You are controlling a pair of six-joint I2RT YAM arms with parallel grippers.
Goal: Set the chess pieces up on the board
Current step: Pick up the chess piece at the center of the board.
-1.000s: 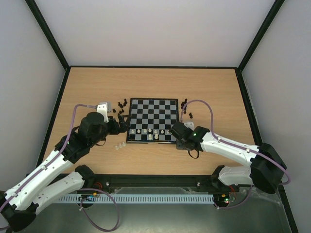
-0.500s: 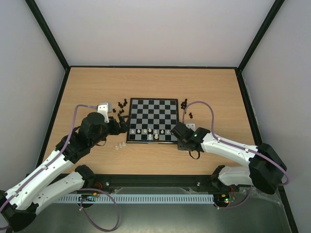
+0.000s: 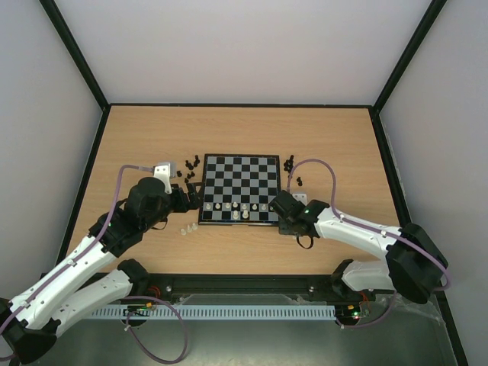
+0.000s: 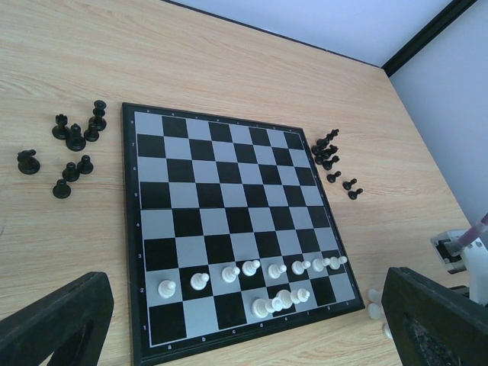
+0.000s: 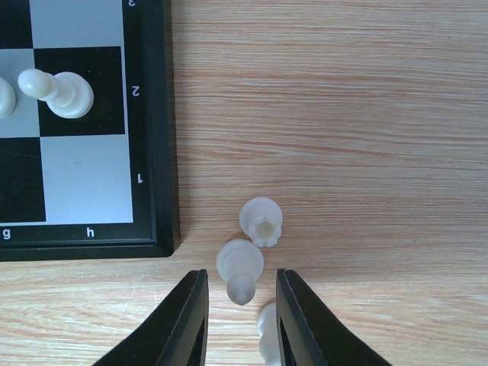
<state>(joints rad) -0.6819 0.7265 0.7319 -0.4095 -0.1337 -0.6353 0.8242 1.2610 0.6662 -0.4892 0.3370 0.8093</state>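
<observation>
Wood-grain table (image 3: 335,145) under everything. Far left: left black cluster (image 4: 70,145), loose black pieces standing on the wood just beside the chessboard's left rim, off the board. A few pale pieces (image 3: 185,229) sit on the table near the board's near-left corner, also off it.

Left gripper (image 3: 193,200) hovers by that left rim. Its fingers (image 4: 57,320) are spread wide with nothing between them.

Chessboard (image 4: 229,191) lies flat mid-table, black and pale-grey checks with a thin black rim. White pawns (image 4: 250,268) stand in a row of eight on the second rank from the near edge. Two more white pieces (image 4: 284,299) are side by side at the centre of the nearest rank; types too small to tell. White h2 pawn (image 5: 65,93) stands on its black square by the right rim.

Right gripper (image 5: 242,276) is low over the table just off the board's near-right corner. Jaws are partway apart, straddling a pale pawn-like piece (image 5: 240,267). Slivers of wood show on both sides of it, so no contact seen. Pale rook (image 5: 261,221) stands just beyond that piece, almost touching it. Third pale piece (image 5: 267,328) is half hidden by the right finger.

Right black cluster (image 4: 329,149) stands on the wood just beside the right rim, with a couple of stragglers nearer the camera.
</observation>
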